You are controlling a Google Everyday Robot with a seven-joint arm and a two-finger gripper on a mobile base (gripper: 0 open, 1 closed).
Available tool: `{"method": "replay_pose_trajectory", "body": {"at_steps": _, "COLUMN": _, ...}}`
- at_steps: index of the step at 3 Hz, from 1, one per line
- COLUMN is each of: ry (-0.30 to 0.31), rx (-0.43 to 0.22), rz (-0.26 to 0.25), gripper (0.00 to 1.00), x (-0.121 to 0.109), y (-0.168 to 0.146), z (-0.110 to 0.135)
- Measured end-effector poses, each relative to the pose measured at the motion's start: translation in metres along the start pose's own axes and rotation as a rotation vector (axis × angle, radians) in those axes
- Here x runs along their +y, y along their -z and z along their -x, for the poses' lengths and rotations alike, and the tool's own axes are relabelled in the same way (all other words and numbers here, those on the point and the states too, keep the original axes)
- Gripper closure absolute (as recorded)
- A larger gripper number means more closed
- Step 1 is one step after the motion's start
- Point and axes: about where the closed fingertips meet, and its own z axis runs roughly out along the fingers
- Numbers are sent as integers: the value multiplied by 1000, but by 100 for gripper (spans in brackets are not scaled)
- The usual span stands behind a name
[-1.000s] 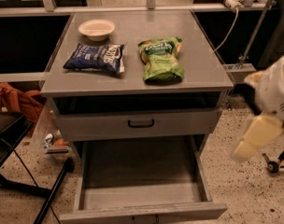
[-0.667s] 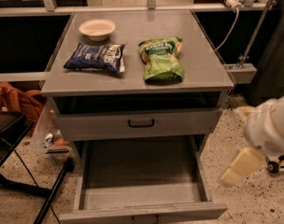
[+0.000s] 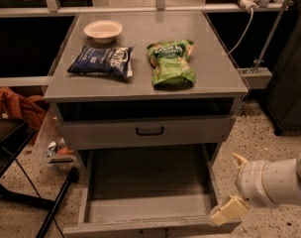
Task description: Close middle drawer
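One hand [image 3: 228,192] beside one middle drawer [image 3: 140,226]

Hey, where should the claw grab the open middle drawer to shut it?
Take the front panel's top lip of the middle drawer, near its right corner in view, coming from the front. The drawer is pulled far out, and the claw sits right at that corner.

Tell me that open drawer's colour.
Grey, camera view; gripper by the front right corner of the middle drawer.
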Motion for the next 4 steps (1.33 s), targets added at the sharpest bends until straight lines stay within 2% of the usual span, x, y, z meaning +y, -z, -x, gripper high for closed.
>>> {"method": "replay_pose_trajectory", "body": {"at_steps": 1, "ry": 0, "rx": -18, "rz": -72, "gripper": 0, "x": -18, "y": -1, "z": 4}}
{"method": "replay_pose_trajectory", "body": {"at_steps": 2, "ry": 2, "rx": -19, "rz": -73, "gripper": 0, "x": -20, "y": -7, "z": 2}}
{"method": "replay_pose_trajectory", "body": {"at_steps": 3, "ry": 15, "rx": -34, "rz": -78, "gripper": 0, "x": -20, "y": -32, "z": -15}}
{"method": "replay_pose_trajectory", "body": {"at_steps": 4, "ry": 55, "rx": -71, "rz": -69, "gripper": 0, "x": -28, "y": -77, "z": -44}}
